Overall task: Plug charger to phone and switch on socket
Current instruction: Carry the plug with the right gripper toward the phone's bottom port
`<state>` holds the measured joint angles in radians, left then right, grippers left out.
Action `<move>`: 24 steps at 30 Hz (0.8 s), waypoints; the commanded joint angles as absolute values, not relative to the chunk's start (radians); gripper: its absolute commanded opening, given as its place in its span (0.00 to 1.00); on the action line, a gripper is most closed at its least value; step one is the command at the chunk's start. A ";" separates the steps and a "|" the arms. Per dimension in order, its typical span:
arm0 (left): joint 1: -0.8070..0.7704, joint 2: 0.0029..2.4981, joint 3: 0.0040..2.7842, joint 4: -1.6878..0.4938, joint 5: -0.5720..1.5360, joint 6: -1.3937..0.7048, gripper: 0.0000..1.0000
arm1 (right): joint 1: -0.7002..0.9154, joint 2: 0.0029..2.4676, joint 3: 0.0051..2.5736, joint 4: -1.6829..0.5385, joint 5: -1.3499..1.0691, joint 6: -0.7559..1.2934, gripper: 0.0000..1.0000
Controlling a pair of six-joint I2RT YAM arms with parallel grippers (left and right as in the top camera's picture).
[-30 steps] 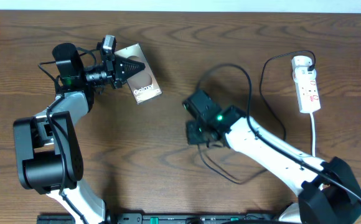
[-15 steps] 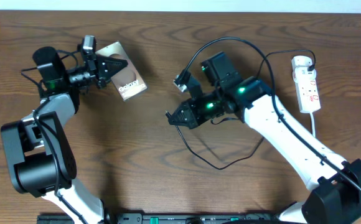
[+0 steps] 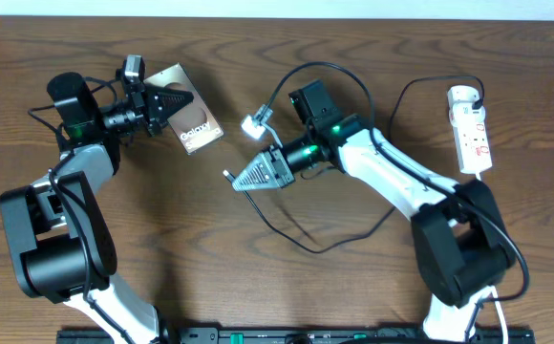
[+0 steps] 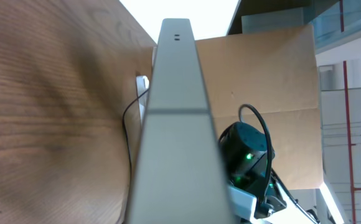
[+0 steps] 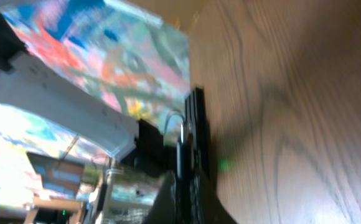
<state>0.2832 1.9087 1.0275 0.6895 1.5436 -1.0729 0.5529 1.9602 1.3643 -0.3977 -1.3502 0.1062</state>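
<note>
Gripping the phone (image 3: 196,129) at the upper left, the left pincer (image 3: 170,101) steadies it, likely so that a free edge faces the middle for plugging. The right pincer (image 3: 244,177) points left at centre with the charger (image 3: 315,65) looping around it. The charger's pale plug tip (image 3: 255,122) sits between that pincer and the phone. Whether the right jaws pinch the cable I cannot tell, as the wrist view is blurred. The socket (image 3: 471,129) lies on the surface (image 3: 210,248) at the upper right, well apart, probably left for last.
</note>
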 commanded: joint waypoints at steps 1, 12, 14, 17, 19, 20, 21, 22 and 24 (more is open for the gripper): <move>0.287 1.898 1.045 0.699 1.571 -1.079 0.07 | 0.551 2.000 1.379 -0.285 -1.451 0.262 0.01; 0.323 1.898 1.045 0.875 1.552 -1.244 0.07 | 0.517 2.055 1.379 0.341 -1.449 0.820 0.01; 0.324 1.898 1.045 0.943 1.552 -1.293 0.07 | 0.509 2.062 1.379 0.376 -1.467 0.857 0.01; 0.330 1.898 1.045 1.011 1.548 -1.342 0.07 | 0.505 2.064 1.379 0.373 -1.485 0.860 0.01; 0.333 1.898 1.045 1.016 1.540 -1.349 0.07 | 0.508 2.065 1.379 0.373 -1.493 0.860 0.01; 0.336 1.898 1.045 1.016 1.536 -1.349 0.07 | 0.508 2.065 1.379 0.372 -1.496 0.860 0.01; 0.337 1.898 1.045 1.016 1.535 -1.349 0.07 | 0.508 2.065 1.379 0.372 -1.499 0.859 0.01; 0.337 1.898 1.045 1.016 1.535 -1.349 0.07 | 0.508 2.066 1.379 0.372 -1.501 0.859 0.01; 0.337 1.898 1.045 1.016 1.535 -1.354 0.07 | 0.508 2.069 1.379 0.373 -1.504 0.859 0.01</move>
